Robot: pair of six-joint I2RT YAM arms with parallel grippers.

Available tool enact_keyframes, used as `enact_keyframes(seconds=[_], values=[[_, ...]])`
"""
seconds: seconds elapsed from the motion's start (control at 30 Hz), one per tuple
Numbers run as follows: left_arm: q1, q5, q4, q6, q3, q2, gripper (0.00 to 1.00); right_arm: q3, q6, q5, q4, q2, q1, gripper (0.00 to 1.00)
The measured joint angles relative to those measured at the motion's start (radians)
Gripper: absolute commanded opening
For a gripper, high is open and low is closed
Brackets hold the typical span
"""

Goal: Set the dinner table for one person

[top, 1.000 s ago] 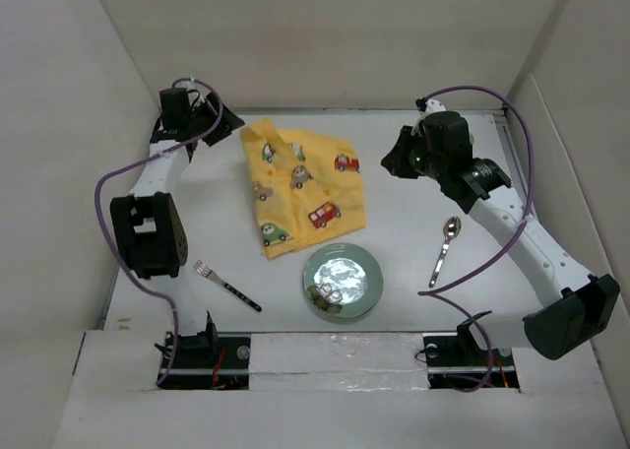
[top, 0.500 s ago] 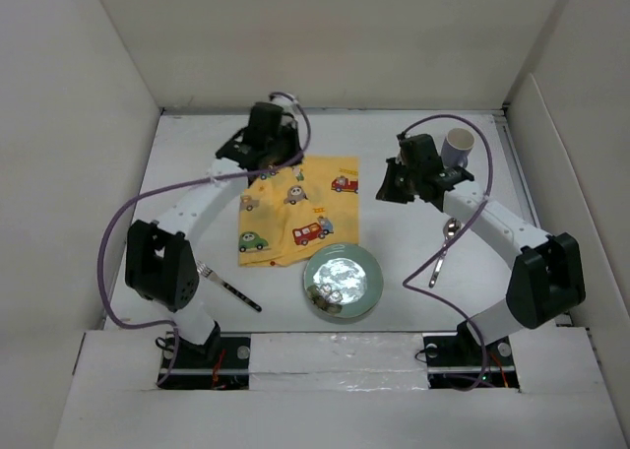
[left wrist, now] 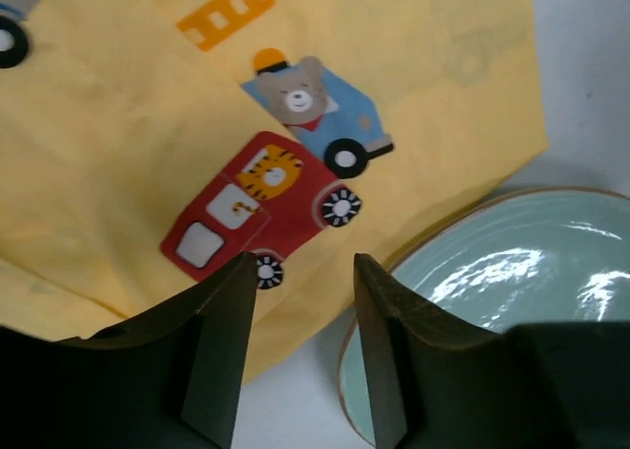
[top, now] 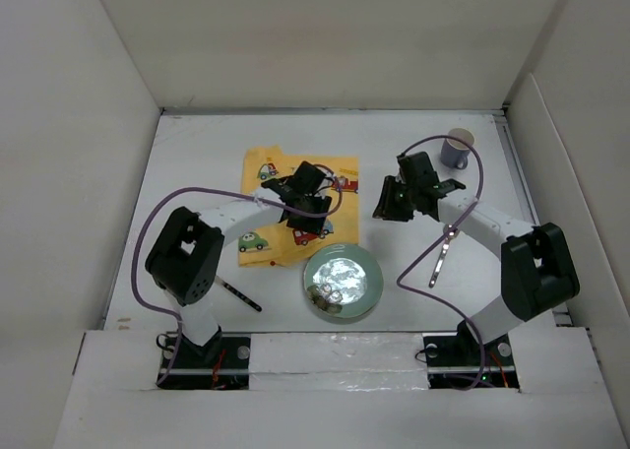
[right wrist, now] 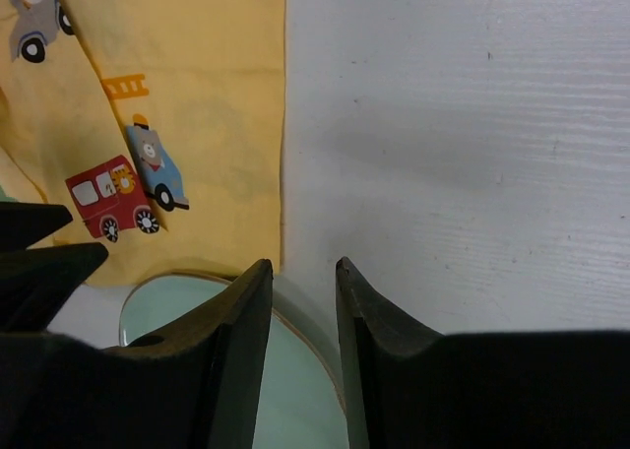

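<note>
The dinner table (top: pixel 197 163) is a plain white top. A yellow placemat (top: pixel 281 178) printed with cars lies spread at its middle. In front of the placemat sits a pale green plate (top: pixel 342 282). My left gripper (top: pixel 310 223) hovers open over the placemat's near right corner (left wrist: pixel 197 124), beside the plate's rim (left wrist: pixel 512 272), with nothing between its fingers. My right gripper (top: pixel 384 209) stands open just off the placemat's right edge (right wrist: pixel 197 104), above bare table (right wrist: pixel 472 124) and the plate (right wrist: pixel 197 311). It is empty too.
A spoon (top: pixel 445 252) lies right of the plate under the right arm's cable. A fork (top: pixel 238 294) lies left of the plate, partly hidden by the left arm. A grey cup (top: pixel 456 149) stands at the back right. White walls enclose the table.
The placemat was already spread out. The right gripper has opened. The left gripper has moved from the placemat's far edge to its near right corner by the plate.
</note>
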Motion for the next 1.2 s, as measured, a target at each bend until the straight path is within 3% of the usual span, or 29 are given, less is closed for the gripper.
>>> enact_keyframes(seconds=[0.2,0.4,0.5,0.7,0.8,1.0,1.2], values=[[-0.089,-0.015,0.032,-0.019,0.011,0.074,0.46,-0.047,0.003,-0.033,0.034,-0.002,-0.018,0.39],[-0.088,-0.043,0.037,-0.033,0.021,0.112,0.46,-0.081,0.004,-0.059,0.051,-0.01,-0.018,0.39],[-0.09,-0.068,0.038,-0.036,0.024,0.123,0.39,-0.085,0.004,-0.068,0.062,-0.011,-0.018,0.39],[-0.098,-0.132,0.047,-0.039,0.025,0.126,0.09,-0.088,0.004,-0.083,0.08,-0.01,-0.018,0.39],[-0.098,-0.157,0.054,-0.04,0.025,0.126,0.01,-0.088,0.004,-0.087,0.097,-0.001,-0.016,0.4],[-0.097,-0.197,0.069,-0.058,0.019,0.109,0.0,-0.088,0.005,-0.097,0.126,0.074,0.005,0.46],[-0.079,-0.206,0.076,-0.083,0.009,-0.022,0.0,-0.07,0.014,-0.1,0.125,0.159,0.075,0.47]])
